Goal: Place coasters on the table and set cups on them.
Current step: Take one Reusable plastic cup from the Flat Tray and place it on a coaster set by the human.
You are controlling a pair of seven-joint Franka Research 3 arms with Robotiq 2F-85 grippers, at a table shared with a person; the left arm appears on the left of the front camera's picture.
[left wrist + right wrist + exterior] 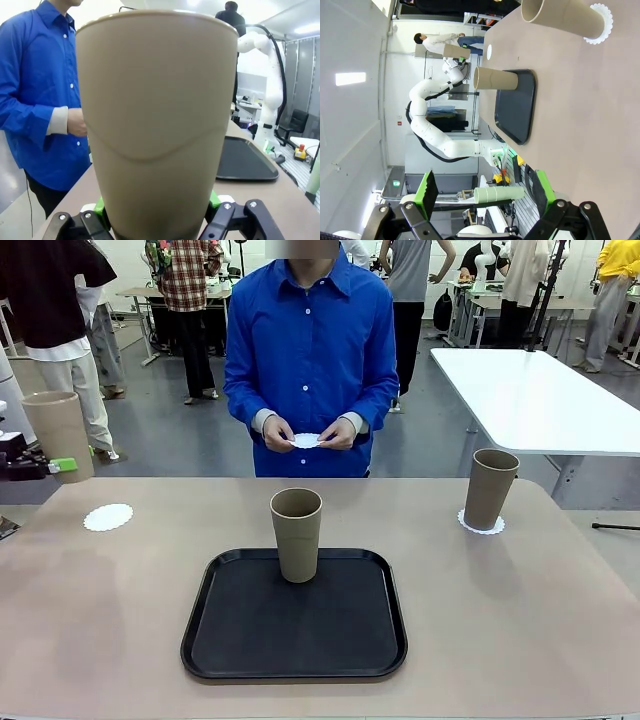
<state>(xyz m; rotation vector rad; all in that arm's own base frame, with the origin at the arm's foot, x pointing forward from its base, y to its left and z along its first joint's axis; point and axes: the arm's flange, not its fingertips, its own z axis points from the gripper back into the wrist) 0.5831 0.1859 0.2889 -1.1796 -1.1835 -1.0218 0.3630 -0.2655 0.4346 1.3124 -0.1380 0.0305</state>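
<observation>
My left gripper (pixel 50 466) is shut on a tan cup (pixel 57 428), held in the air at the far left, beyond the table's (pixel 520 620) left edge. In the left wrist view that cup (pixel 157 125) sits between the green pads (pixel 100 205). A white coaster (pixel 108 517) lies bare on the table's left. A second cup (pixel 296 533) stands on the black tray (pixel 250 640). The third cup (pixel 491 488) stands on a coaster (pixel 481 524) at the right. The person's hands hold another coaster (pixel 307 440). My right gripper (pixel 484 187) is open, holding nothing, well away from the cup on the coaster (pixel 565 19).
The person in a blue shirt (pixel 310 350) stands at the far edge, opposite the tray. A white table (pixel 540 400) stands behind at the right. Bare tabletop lies on both sides of the tray.
</observation>
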